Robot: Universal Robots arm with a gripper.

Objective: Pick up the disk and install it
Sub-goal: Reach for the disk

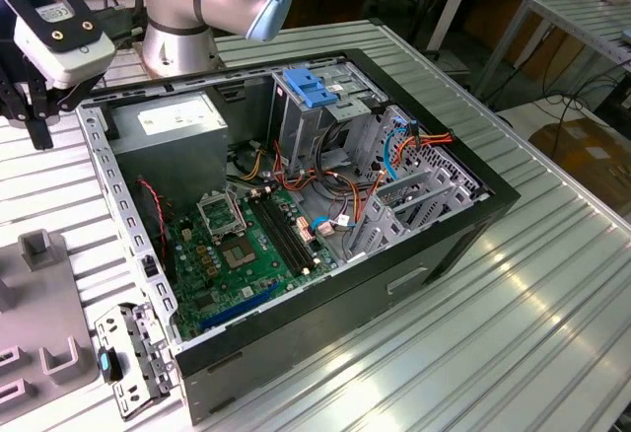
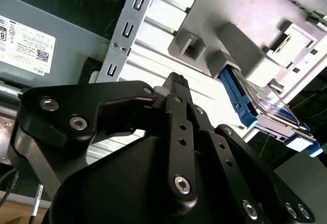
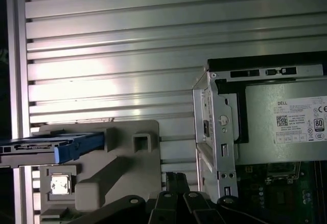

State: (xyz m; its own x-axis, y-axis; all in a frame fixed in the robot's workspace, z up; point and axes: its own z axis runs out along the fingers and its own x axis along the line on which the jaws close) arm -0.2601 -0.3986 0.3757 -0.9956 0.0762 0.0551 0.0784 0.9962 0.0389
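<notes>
The disk stands on edge in a grey fixture on the table beside the open computer case. Its silver face and blue side rails appear in both wrist views. My gripper hangs above the table at the exterior view's left, by the case's corner near the power supply. In both wrist views the black fingers stand close together with nothing between them, apart from the disk. An empty metal drive cage sits inside the case on the exterior view's right.
Inside the case lie a grey power-supply box, a green motherboard, coloured cables and a tall cage topped by a blue bracket. A small metal bracket lies by the case's front corner. The ribbed table surrounds it.
</notes>
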